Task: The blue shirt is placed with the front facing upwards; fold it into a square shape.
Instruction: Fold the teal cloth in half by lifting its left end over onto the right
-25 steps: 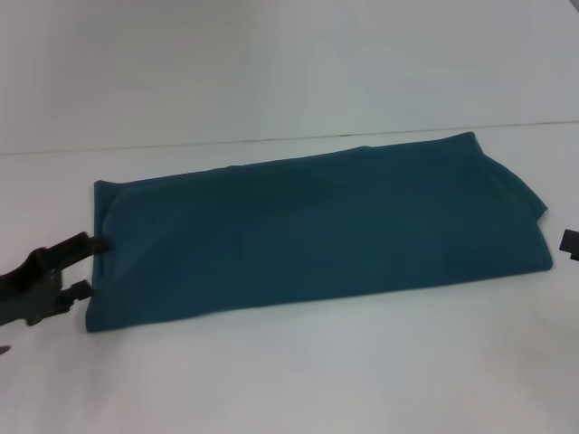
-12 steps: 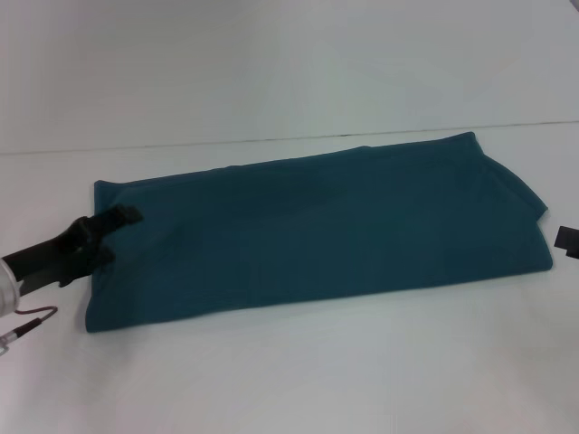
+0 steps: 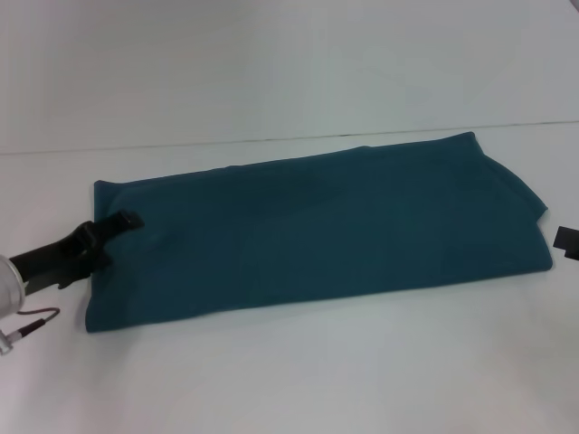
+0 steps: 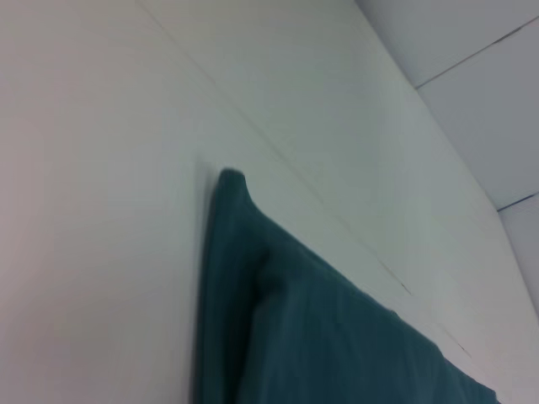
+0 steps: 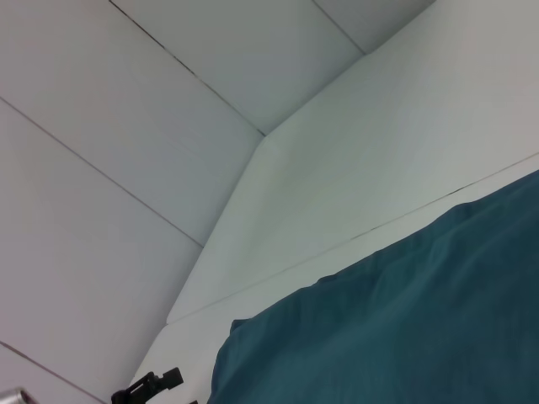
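While the blue shirt [image 3: 317, 231] is lying folded into a long band across the middle of the head view, it is running from the left-centre of the frame up to the right-centre, flat on the white table [image 3: 298, 371]. No lettering, print or label is showing on its upper face: only plain teal-blue cloth with soft creases, so there is nothing to read. Its right end is showing layered folds, one edge tucking under another near the upper right corner. Its left end is squared off, with the near left corner sitting low in the left part of the frame.

The left gripper [image 3: 116, 228] is reaching in from the lower left edge of the head view, its dark fingers [image 3: 122, 220] lying over the shirt's left end, on or just above the cloth. Its jaws are open, not clenched on fabric. A thin cable [image 3: 32, 321] is trailing beside the arm on the table.

The right gripper [image 3: 566, 242] is showing only as a small dark piece at the right edge of the head view, just beside the shirt's right end; its jaw state cannot be told.

The left wrist view is showing a shirt corner [image 4: 232, 181] against the table. The right wrist view is showing the shirt filling the lower right and the left gripper far off at the bottom left.
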`<state>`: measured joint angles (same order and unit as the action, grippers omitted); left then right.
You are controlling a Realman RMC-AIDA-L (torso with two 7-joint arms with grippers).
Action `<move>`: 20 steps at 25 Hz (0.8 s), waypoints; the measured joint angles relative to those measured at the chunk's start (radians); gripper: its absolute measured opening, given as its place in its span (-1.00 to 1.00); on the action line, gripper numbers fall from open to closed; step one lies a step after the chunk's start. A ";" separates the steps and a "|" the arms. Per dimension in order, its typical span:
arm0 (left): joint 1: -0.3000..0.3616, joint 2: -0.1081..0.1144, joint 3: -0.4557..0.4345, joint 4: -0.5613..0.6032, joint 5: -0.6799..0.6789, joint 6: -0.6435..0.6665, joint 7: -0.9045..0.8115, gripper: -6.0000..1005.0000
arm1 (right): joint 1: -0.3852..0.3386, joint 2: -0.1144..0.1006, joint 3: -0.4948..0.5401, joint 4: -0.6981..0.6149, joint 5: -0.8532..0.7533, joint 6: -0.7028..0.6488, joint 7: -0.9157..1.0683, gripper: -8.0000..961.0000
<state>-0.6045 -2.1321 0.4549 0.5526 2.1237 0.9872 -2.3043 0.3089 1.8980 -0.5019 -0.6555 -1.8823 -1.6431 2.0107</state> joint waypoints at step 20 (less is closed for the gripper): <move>-0.005 0.044 0.122 0.093 0.130 0.018 -0.026 0.89 | 0.007 -0.004 -0.002 0.008 -0.020 0.012 -0.004 0.84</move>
<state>-0.6099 -2.0877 0.5768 0.6456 2.2532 1.0055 -2.3305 0.3159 1.8938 -0.5035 -0.6473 -1.9021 -1.6315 2.0064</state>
